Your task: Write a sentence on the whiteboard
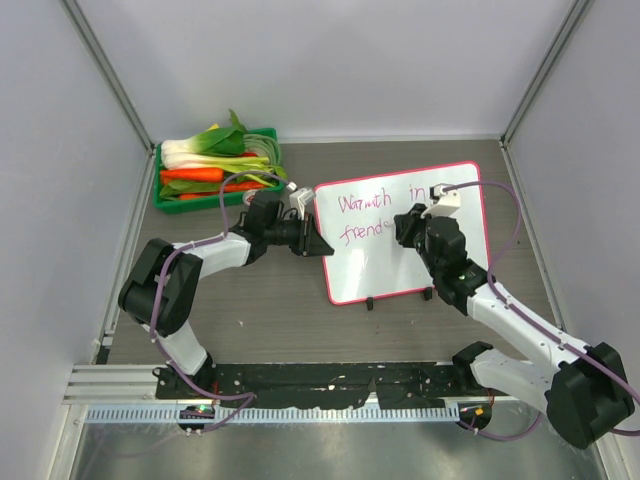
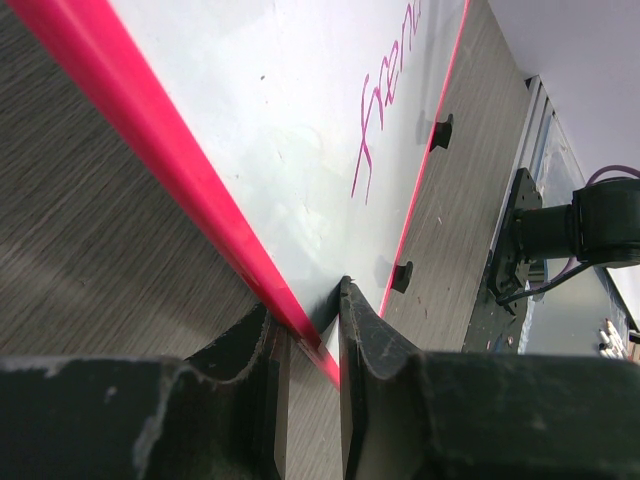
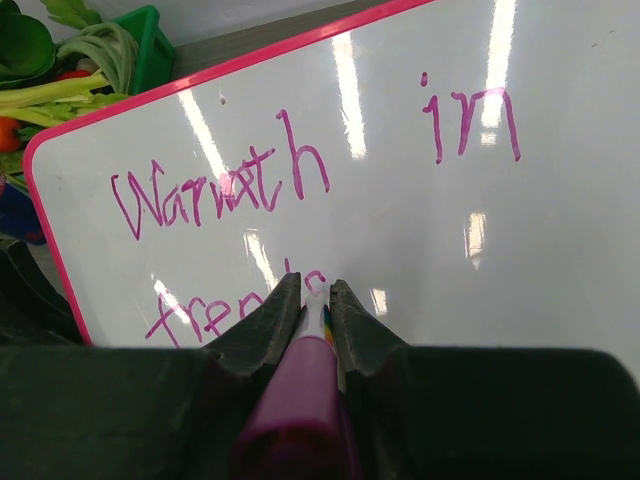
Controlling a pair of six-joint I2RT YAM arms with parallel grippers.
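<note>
Two robot arms work a whiteboard (image 1: 395, 265) that sits at the centre of a grey table (image 1: 260, 320), just right of a green crate (image 1: 160, 198) packed with vegetables (image 1: 215, 160). The board's 2 black feet (image 1: 370, 303) stand along its near edge.

The left gripper (image 1: 316, 245) is clenched on the board's pink-red frame (image 2: 150, 150) at the left side, about halfway along. In the left wrist view the frame runs diagonally down between its 2 fingers (image 2: 375, 345).

The right gripper (image 3: 315, 285) hangs over the middle of the white surface, its jaws clamped around a magenta marker (image 3: 300, 400) that points at the second line of writing.

The sentence (image 3: 225, 185), in thin pink-magenta script, reads "Warmth in" on the top line. Below it "fren" shows, with a further stroke partly covered by the fingers.

The marker's tip is hidden between the fingers, so it is hard to say whether it touches the board.
</note>
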